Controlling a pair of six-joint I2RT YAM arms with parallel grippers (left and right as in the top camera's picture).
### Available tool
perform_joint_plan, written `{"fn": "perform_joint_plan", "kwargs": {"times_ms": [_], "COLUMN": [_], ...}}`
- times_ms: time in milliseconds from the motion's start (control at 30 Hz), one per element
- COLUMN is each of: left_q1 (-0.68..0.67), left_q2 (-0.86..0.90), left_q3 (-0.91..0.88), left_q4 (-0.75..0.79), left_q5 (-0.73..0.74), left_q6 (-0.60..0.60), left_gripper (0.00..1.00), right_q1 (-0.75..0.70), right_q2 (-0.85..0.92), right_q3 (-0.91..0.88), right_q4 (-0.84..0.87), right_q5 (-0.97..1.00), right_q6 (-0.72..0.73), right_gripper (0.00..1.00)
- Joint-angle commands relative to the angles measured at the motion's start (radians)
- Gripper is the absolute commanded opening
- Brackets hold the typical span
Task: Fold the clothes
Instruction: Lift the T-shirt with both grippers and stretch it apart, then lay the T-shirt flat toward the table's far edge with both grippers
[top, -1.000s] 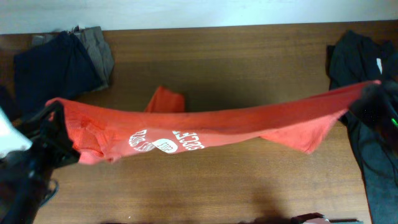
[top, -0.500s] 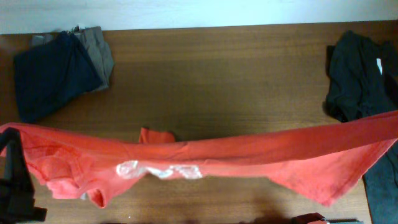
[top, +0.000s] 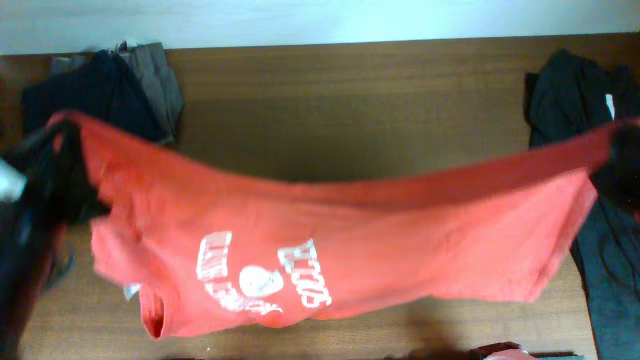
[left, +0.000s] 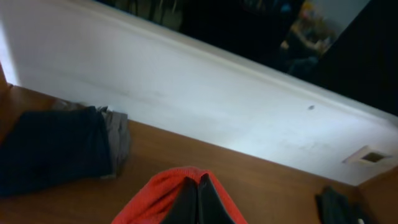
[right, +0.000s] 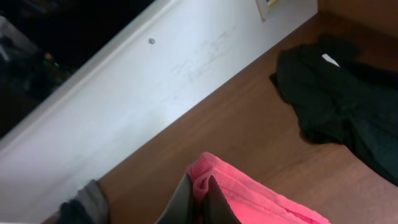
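Brown wood worktop (top: 350, 100), biggest thing here. Orange-red T-shirt (top: 400, 240) held up over worktop, pulled wide from left side to right side, sagging in middle. Cannot tell if low part touches worktop. Black garment (top: 565, 110) in heap at right edge. Navy garment (top: 105, 90) at back left corner, grey garment (top: 160, 80) right beside it, touching. White lettering (top: 258, 282) on shirt, low left. Left end effector (left: 198, 186) pinched tight on shirt edge. Right end effector (right: 199, 186) pinched tight on other shirt edge.
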Motion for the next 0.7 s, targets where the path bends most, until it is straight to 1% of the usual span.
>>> {"fn": "perform_joint_plan", "kwargs": {"times_ms": [0, 100, 300, 367, 433, 467, 500, 567, 600, 667], "left_q1": [0.0, 0.001, 0.001, 0.001, 0.001, 0.001, 0.001, 0.001, 0.003, 0.01], "left_q2": [0.133, 0.223, 0.417, 0.47, 0.514, 0.519, 0.519, 0.513, 0.51, 0.499], "left_q3": [-0.01, -0.01, -0.01, -0.01, -0.01, -0.009, -0.007, 0.02, 0.037, 0.072], "left_q4": [0.052, 0.146, 0.46, 0.598, 0.806, 0.871, 0.97, 1.031, 1.024, 0.963], "left_q5": [-0.034, -0.033, -0.029, -0.029, -0.029, -0.031, -0.034, -0.055, -0.06, -0.06], "left_q6": [0.043, 0.043, 0.043, 0.048, 0.092, 0.112, 0.137, 0.14, 0.14, 0.141], "left_gripper": [0.01, 0.01, 0.01, 0.01, 0.01, 0.01, 0.01, 0.01, 0.01, 0.01], "right_q1": [0.006, 0.003, 0.004, 0.003, 0.003, 0.003, -0.002, -0.016, -0.027, -0.048], "right_q2": [0.092, 0.162, 0.313, 0.349, 0.372, 0.371, 0.362, 0.346, 0.338, 0.324], "right_q3": [0.003, 0.003, 0.003, 0.003, 0.003, 0.003, 0.006, 0.016, 0.02, 0.02], "right_q4": [0.044, 0.113, 0.342, 0.431, 0.566, 0.596, 0.649, 0.677, 0.68, 0.666], "right_q5": [0.028, 0.032, 0.027, 0.023, 0.023, 0.024, 0.024, 0.024, 0.024, 0.023], "right_q6": [-0.027, -0.027, -0.089, -0.134, -0.216, -0.234, -0.262, -0.262, -0.262, -0.262], "right_gripper": [0.04, 0.04, 0.04, 0.04, 0.04, 0.04, 0.04, 0.04, 0.04, 0.04]}}
